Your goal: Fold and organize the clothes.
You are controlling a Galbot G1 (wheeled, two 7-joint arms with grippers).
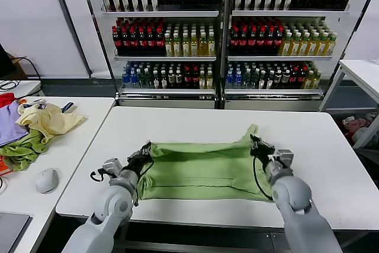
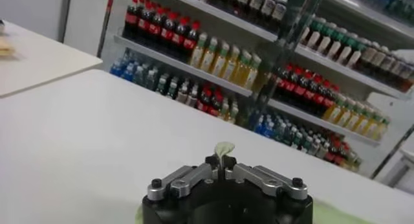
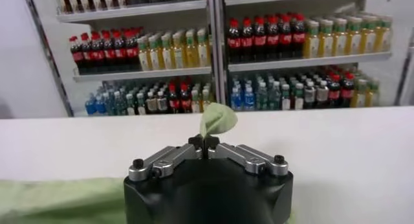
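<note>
The light green shirt (image 1: pixel 198 167) lies spread across the near half of the white table (image 1: pixel 213 124), folded into a wide band. My left gripper (image 1: pixel 143 151) is shut on the shirt's left end, lifting a fold of it. My right gripper (image 1: pixel 256 144) is shut on the right end, where a green tip stands up. In the left wrist view a small green tuft of shirt (image 2: pixel 224 148) sticks out above the left gripper (image 2: pixel 220 166). A bigger green flap of the shirt (image 3: pixel 217 119) rises from the right gripper (image 3: pixel 204 144) in the right wrist view.
A side table (image 1: pixel 83 124) at the left holds a pile of yellow, purple and green cloths (image 1: pixel 32 127) and a grey mouse (image 1: pixel 46 179). Drink shelves (image 1: pixel 222 28) fill the background. Another table corner (image 1: pixel 362 70) shows at the far right.
</note>
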